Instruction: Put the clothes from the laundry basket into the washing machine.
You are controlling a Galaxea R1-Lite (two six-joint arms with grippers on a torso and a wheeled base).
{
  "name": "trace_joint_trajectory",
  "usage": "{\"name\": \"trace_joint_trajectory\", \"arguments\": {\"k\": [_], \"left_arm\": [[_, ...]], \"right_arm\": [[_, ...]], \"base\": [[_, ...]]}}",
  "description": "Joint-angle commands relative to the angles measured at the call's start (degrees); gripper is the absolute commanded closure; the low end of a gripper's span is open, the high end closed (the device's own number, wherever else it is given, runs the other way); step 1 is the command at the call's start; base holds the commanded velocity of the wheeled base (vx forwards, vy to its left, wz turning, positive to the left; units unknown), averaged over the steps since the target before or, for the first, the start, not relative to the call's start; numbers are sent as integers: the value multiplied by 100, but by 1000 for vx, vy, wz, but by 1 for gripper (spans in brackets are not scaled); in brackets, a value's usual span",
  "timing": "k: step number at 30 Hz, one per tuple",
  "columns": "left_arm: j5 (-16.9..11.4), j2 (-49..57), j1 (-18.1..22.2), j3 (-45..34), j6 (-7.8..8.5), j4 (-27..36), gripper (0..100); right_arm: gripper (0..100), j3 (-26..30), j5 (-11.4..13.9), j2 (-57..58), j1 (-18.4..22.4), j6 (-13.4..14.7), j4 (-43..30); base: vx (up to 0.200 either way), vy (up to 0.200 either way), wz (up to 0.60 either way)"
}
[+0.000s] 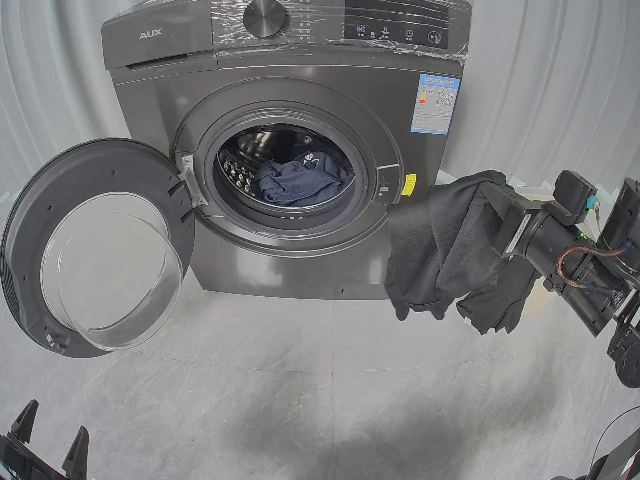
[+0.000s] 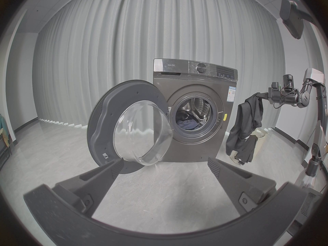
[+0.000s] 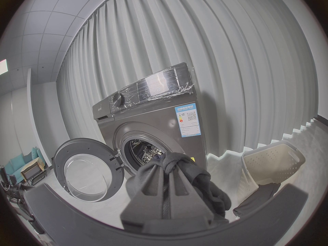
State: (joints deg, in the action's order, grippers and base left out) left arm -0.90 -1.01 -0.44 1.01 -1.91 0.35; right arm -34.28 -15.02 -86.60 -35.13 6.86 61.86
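End effector point(image 3: 166, 166) around garment point(image 3: 209, 188), basket point(image 3: 273, 164) nearby

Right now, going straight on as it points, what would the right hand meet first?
The right hand, shut on the black garment, would likely meet the washing machine front beside its drum opening; depth unclear.

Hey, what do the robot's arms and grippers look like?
The right arm is a black cylinder with a white label, a looped reddish cable and a teal knob. The left gripper and right gripper have dark grey, wedge-shaped jaws.
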Motion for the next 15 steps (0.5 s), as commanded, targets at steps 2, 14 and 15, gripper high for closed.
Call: {"name": "trace_joint_trajectory", "arguments": {"k": [2, 14, 15], "left_arm": [[2, 101, 0, -84, -2, 0, 0], [2, 101, 0, -84, -11, 0, 0], [2, 101, 0, -84, -2, 0, 0]], "right_arm": [[100, 0, -1, -15, -2, -1, 2], [100, 35, 8, -15, -2, -1, 2], [100, 35, 8, -15, -2, -1, 2]], "base": [[200, 0, 0], [167, 0, 0], [0, 0, 0]]}}
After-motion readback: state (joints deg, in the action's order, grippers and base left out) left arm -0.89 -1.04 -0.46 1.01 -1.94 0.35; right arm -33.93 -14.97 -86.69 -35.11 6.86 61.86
